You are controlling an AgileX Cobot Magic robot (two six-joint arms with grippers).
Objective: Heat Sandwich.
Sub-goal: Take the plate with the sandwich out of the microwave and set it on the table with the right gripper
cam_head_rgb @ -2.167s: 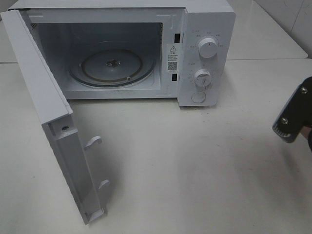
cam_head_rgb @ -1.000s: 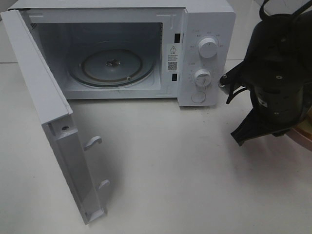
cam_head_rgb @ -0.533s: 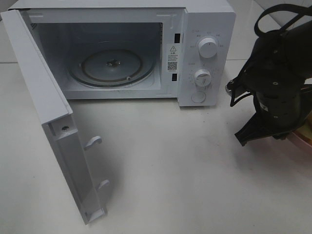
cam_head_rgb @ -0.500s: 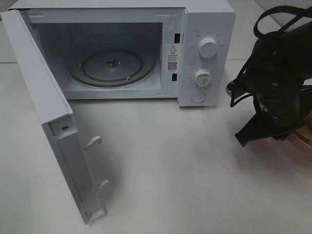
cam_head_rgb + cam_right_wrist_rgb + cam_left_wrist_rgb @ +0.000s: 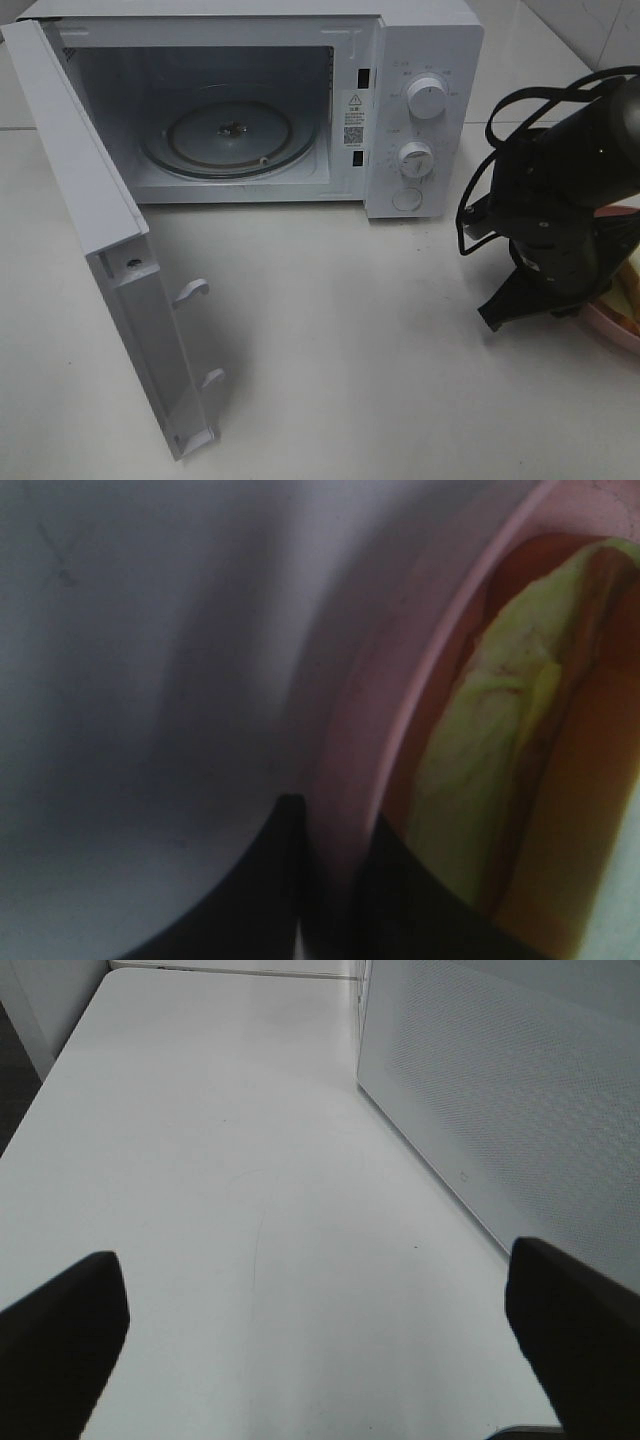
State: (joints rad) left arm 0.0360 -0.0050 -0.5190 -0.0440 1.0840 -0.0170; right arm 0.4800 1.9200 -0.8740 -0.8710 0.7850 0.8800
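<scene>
The left gripper (image 5: 320, 1350) hangs wide open above the white table (image 5: 380, 340), just beside the microwave (image 5: 420, 110) door (image 5: 110, 260). The right gripper (image 5: 330, 880) pinches the pink plate's (image 5: 350, 740) rim; the sandwich (image 5: 480, 780) lies just past its fingertips.

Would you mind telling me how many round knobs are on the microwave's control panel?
2. The upper knob sits near the panel's top; the lower knob is directly beneath it. Below that is a flat round button, not a knob.

sandwich (image 5: 630, 262) mostly beyond frame edge
</scene>
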